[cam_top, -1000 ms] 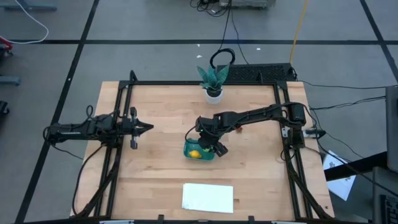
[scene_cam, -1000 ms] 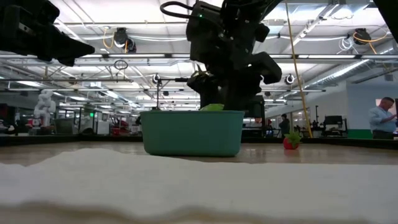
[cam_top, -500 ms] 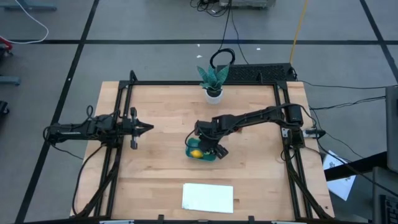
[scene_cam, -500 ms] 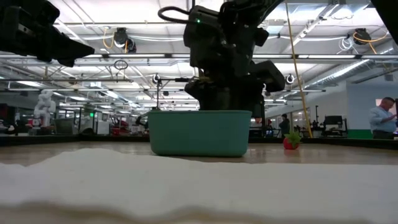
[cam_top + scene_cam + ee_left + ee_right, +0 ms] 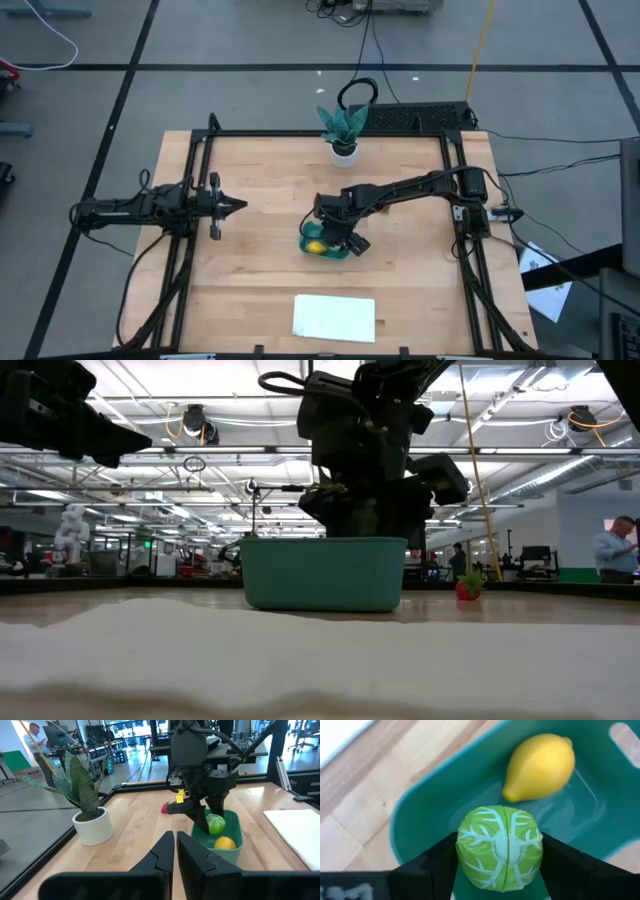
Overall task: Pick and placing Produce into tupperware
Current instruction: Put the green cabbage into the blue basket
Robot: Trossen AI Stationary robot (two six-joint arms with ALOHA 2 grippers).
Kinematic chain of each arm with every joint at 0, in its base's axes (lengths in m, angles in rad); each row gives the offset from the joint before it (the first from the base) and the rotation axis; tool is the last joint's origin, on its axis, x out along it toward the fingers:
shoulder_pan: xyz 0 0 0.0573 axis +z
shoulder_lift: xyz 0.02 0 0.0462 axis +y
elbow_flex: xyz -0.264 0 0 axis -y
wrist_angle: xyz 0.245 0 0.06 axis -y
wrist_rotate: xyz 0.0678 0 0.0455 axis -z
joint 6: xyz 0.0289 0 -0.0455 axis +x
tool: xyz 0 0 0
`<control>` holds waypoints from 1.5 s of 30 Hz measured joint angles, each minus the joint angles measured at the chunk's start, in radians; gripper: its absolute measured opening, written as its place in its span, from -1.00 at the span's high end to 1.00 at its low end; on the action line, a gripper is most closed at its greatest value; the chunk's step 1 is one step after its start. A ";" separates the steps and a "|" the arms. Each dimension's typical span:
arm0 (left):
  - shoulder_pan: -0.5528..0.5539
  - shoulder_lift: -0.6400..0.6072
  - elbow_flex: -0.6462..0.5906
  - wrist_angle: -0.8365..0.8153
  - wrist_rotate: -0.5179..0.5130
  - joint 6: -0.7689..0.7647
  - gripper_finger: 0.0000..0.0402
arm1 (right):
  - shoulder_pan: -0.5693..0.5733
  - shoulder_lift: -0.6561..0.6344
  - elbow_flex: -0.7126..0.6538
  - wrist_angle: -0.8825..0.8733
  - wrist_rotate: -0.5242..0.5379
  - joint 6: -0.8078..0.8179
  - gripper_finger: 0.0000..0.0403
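My right gripper (image 5: 500,851) hangs over the tupperware (image 5: 335,250), fingers clamped on the round green piece (image 5: 499,847). My left gripper (image 5: 175,850) waits well off to its left, fingers seemingly shut together.

One teal tub (image 5: 235,831), one lemon (image 5: 540,766), one green cabbage-like ball (image 5: 499,848), one small red piece (image 5: 467,590), one potted plant (image 5: 342,128), one white sheet (image 5: 334,317).
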 joint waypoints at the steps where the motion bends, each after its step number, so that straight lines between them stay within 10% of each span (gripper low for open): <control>1: 0.000 0.000 0.000 0.000 0.000 0.001 0.87 | -0.001 0.000 0.000 0.001 -0.004 0.002 -0.13; 45: 0.000 0.000 0.000 -0.002 0.000 0.000 0.87 | -0.038 0.043 0.003 -0.066 -0.002 0.091 -0.13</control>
